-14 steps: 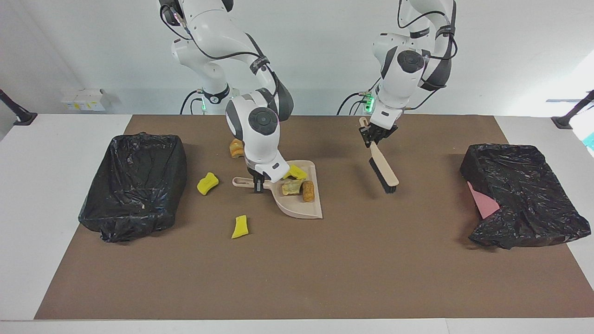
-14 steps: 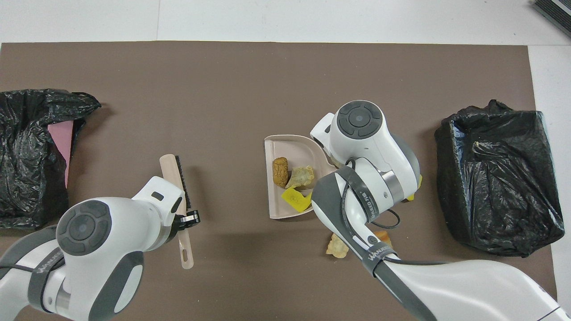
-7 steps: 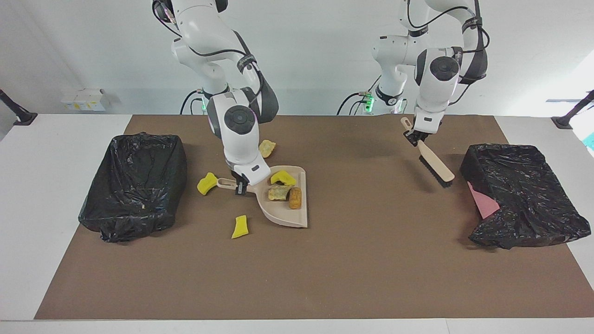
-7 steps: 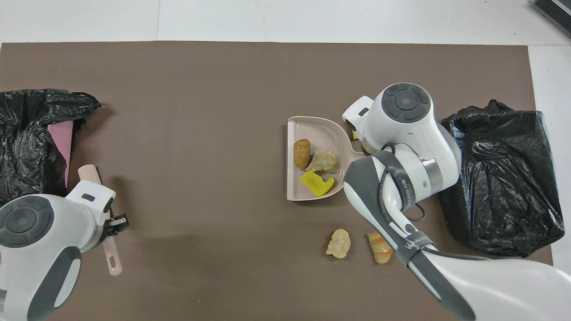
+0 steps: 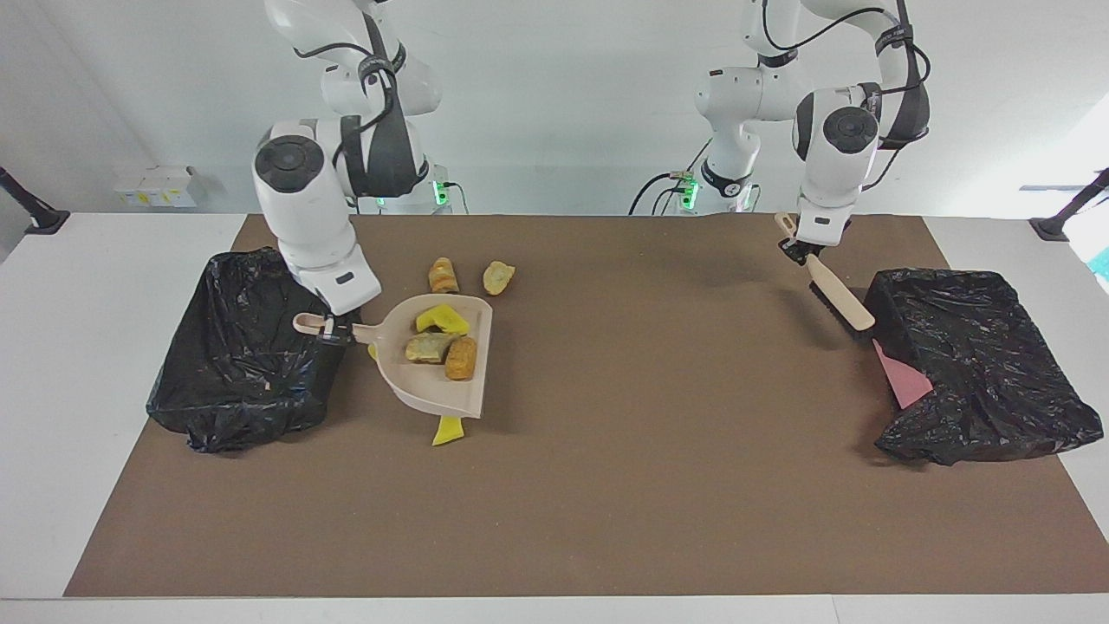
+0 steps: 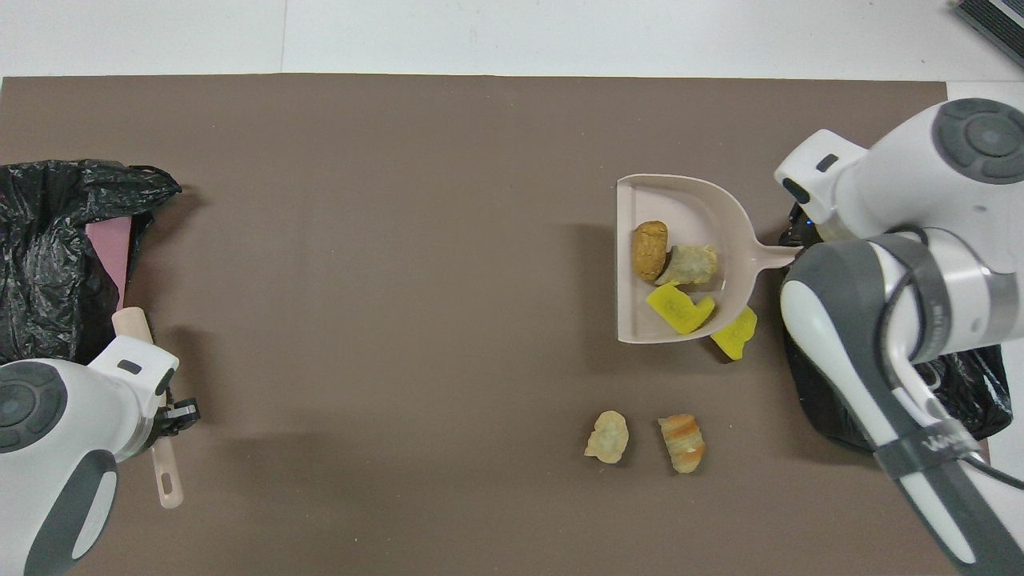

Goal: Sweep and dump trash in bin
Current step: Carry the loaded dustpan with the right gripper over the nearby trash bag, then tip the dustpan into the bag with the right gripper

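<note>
Right hand [image 5: 333,327] clamps the loaded dustpan [image 5: 433,381] handle; at three o'clock, left hand [image 5: 797,250] grips the brush [image 5: 836,299]

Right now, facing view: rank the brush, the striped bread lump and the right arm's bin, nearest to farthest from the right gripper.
1. Bin, beside the right gripper.
2. Striped bread lump, on the mat, nearer the robots.
3. Brush, in the left gripper, toward the left arm's end.

One camera faces the robots from high across the table [image 5: 554,520]; another looks steeply down (both sharing it).
</note>
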Robot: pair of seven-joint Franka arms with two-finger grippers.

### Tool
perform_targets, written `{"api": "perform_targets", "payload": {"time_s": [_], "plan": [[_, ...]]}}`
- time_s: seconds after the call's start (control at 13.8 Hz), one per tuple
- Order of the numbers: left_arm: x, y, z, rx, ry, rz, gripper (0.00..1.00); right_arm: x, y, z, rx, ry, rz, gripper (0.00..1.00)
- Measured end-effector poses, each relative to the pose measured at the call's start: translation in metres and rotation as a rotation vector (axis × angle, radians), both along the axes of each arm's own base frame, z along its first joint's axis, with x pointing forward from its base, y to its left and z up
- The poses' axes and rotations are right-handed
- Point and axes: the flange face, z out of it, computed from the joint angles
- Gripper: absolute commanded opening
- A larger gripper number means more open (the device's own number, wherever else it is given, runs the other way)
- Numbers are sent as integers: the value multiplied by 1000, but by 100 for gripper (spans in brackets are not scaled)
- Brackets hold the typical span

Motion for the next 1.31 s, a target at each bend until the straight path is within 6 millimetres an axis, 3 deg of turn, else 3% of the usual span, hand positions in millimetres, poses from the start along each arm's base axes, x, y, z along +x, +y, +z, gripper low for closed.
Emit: {"api": "perform_targets", "payload": {"time_s": [0.36,0.73,1.02,1.31], "plan": [[3,-6,1,-80,42,-275,0,-25,-104,42,-7,0,57,0],[3,-12,-2,-321,35,-473,0,-53,-208,45,-12,18,167,0],[-1,-22,-7,-385,35,-459,0,-63,-241,42,-141,12,262,0],[-15,-75,-15,-430,56,-431,0,-70,-245,42,-306,43,358,0]]}}
